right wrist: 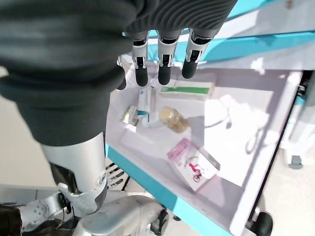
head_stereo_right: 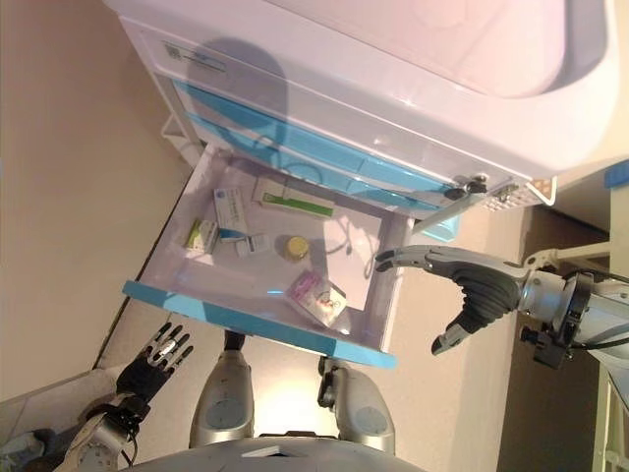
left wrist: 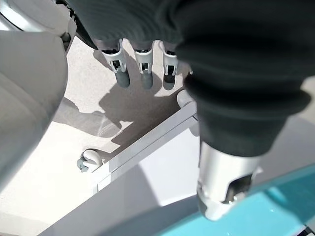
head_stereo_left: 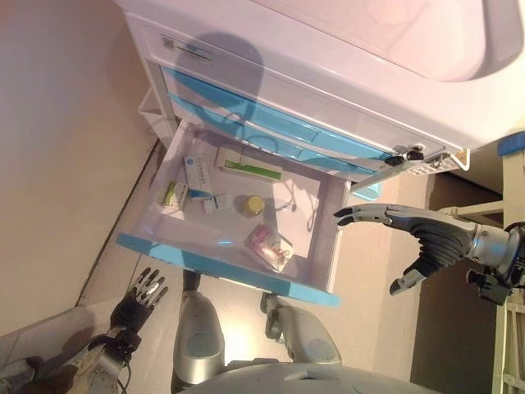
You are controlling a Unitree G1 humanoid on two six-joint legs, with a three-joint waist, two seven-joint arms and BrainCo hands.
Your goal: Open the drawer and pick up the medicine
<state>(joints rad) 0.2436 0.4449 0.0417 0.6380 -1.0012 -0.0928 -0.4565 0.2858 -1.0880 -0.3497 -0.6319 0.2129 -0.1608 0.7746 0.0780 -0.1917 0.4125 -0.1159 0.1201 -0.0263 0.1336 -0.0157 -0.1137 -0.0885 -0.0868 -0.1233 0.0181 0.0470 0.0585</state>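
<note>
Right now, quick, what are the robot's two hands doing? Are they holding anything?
Left hand: open, holding nothing, low by the floor beside the open drawer.
Right hand: open, holding nothing, beside the drawer's right edge.

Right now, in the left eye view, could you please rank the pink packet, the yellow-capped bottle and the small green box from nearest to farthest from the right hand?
From the right hand, open beside the drawer:
1. Pink packet, front right of the drawer.
2. Yellow-capped bottle, mid-drawer.
3. Small green box, at the drawer's far left side.
</note>
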